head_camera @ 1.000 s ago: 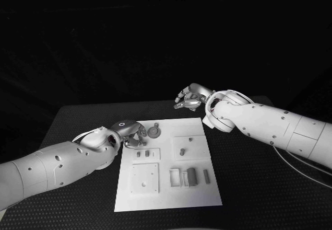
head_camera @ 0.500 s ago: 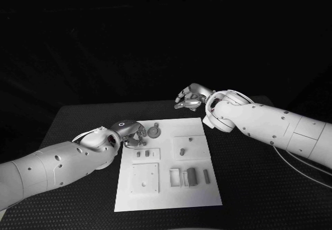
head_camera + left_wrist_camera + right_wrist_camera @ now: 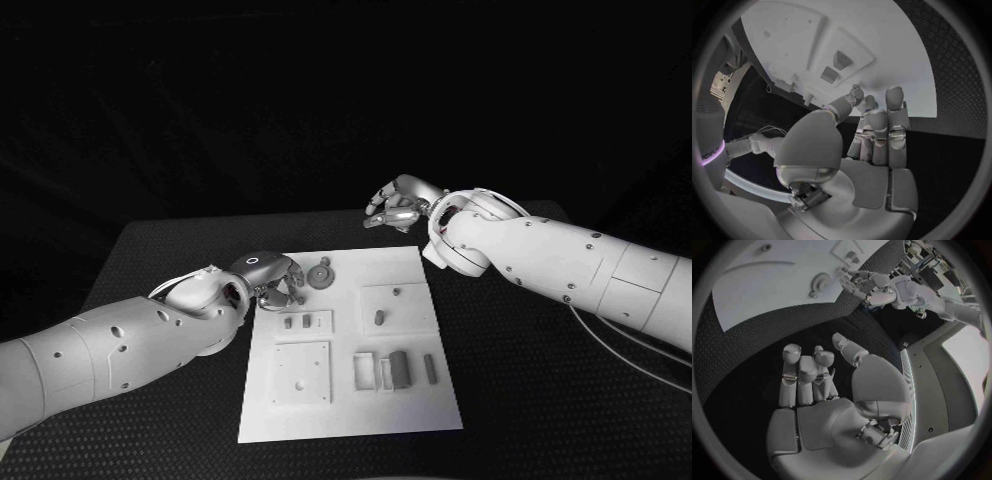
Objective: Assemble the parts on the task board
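At the task board (image 3: pixel 418 395) edge — left hand (image 3: pixel 270 278), fingers (image 3: pixel 877 125) empty.

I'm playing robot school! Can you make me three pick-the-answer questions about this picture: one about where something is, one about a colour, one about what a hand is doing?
1. Where is the left hand?
A. at the board's far left corner
B. off the table
C. on the board's near edge

2. What colour is the board?
A. red
B. white
C. green

3. What is the right hand holding?
A. a part
B. a cup
C. nothing

Answers: 1 A, the hand sits over that corner. 2 B, the plate looks white on the black table. 3 C, its palm is bare in the right wrist view.
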You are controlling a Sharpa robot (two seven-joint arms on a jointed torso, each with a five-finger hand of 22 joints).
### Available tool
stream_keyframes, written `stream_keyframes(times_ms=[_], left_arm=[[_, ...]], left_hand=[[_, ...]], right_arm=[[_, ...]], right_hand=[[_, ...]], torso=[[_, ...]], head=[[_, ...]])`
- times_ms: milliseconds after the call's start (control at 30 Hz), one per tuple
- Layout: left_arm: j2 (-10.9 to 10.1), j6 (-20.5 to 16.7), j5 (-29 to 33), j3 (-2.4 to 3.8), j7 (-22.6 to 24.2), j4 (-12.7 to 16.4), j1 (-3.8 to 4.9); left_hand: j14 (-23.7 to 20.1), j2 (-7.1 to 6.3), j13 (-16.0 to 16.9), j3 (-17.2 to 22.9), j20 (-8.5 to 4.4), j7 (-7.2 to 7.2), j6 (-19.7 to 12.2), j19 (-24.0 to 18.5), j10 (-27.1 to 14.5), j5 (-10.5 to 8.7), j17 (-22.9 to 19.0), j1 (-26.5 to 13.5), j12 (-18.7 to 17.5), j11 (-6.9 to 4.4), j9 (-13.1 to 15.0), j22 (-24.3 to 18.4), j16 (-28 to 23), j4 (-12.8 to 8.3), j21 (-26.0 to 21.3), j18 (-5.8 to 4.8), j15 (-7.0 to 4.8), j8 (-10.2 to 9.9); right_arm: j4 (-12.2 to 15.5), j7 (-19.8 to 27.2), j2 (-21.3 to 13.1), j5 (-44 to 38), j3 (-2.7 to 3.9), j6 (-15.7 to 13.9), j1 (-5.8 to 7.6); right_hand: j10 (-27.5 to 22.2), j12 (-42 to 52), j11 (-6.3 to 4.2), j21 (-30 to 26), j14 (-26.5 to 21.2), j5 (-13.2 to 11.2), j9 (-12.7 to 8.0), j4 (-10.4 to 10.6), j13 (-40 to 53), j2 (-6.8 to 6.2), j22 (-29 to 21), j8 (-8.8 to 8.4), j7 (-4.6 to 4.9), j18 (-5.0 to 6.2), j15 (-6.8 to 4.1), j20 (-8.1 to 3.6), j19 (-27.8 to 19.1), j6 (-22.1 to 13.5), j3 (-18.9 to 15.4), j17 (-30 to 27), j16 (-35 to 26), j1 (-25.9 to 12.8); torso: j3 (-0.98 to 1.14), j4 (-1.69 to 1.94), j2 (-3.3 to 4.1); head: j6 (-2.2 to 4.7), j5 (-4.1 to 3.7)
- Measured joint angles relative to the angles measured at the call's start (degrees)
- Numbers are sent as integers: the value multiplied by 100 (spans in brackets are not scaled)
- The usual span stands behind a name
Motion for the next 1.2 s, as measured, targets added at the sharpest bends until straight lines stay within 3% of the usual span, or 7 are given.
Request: stream_keyframes(times_ms=[167,400,667,767,900,1067,1200], left_arm=[[-129,-5,20,22,-17,77,1],[-279,0,281,176,-36,123,15],[-466,-5,770,243,-37,161,49],[-558,22,1296,266,-7,152,68],[-691,161,2526,275,119,121,95],[-906,498,4015,275,535,170,117],[-1092,726,4733,273,855,296,132]], left_hand=[[-29,0,7,20,31,0,0,-31,-4,0,-10,0,0,3,1,0,-31,-20,-44,2,22,12],[-412,0,30,106,109,20,19,-425,-87,21,-147,0,0,44,11,-14,-357,-20,-327,12,60,33],[-754,-11,46,136,201,20,19,-786,-171,20,-293,-11,0,121,26,-262,-834,-17,-733,53,134,66],[-954,-73,63,159,237,20,19,-1006,-193,-57,-386,-73,0,143,36,-424,-1143,5,-976,58,158,81],[-1455,-260,66,-115,396,57,-30,-1617,-386,-72,-648,-322,-25,278,58,-789,-1912,-56,-1442,59,337,96],[-2063,-232,-94,-297,704,92,-213,-2619,-912,-244,-981,-403,-38,489,72,-1369,-2936,-83,-1475,-129,725,98],[-2253,-164,-259,-447,906,72,-297,-2803,-1068,-384,-1102,-471,-38,493,94,-1858,-3530,-71,-1475,-128,923,98]], right_arm=[[-3,0,-32,0,0,-1,0],[-6,19,-133,5,-4,-3,0],[2,114,-308,33,-60,-2,0],[66,182,-403,23,-159,2,1],[206,302,-534,-51,-274,55,-4],[415,459,-707,-309,-450,114,-2],[501,564,-864,-481,-608,131,-7]], right_hand=[[6,0,-6,0,0,0,0,0,0,0,0,0,0,0,0,0,0,0,0,0,0,0],[9,0,-9,0,0,0,7,0,0,0,0,0,0,0,0,0,0,0,0,-1,0,0],[-35,0,-7,-18,-1,0,6,-4,-9,0,-1,0,0,-1,1,-32,-36,0,4,-1,-33,0],[-143,-82,7,-86,-66,0,13,-91,-67,0,-1,0,-7,-4,28,13,-125,-10,39,-38,-142,0],[-354,-293,21,-224,-269,0,15,-203,-199,47,-1,0,35,-3,40,100,-331,-15,59,-140,-345,47],[-518,-519,24,-346,-431,0,31,-262,-388,21,-8,0,52,38,51,223,-495,-34,72,-237,-519,115],[-718,-964,49,-560,-660,0,47,-295,-759,-4,-91,0,61,80,88,355,-759,-51,105,-453,-832,193]], torso=[[0,3,-3],[-1,4,-5],[3,-2,-3],[7,-2,-2],[13,-7,-2],[13,-9,0],[11,-10,1]], head=[[15,3],[37,1],[83,7],[106,5],[136,-5],[174,-46],[197,-81]])
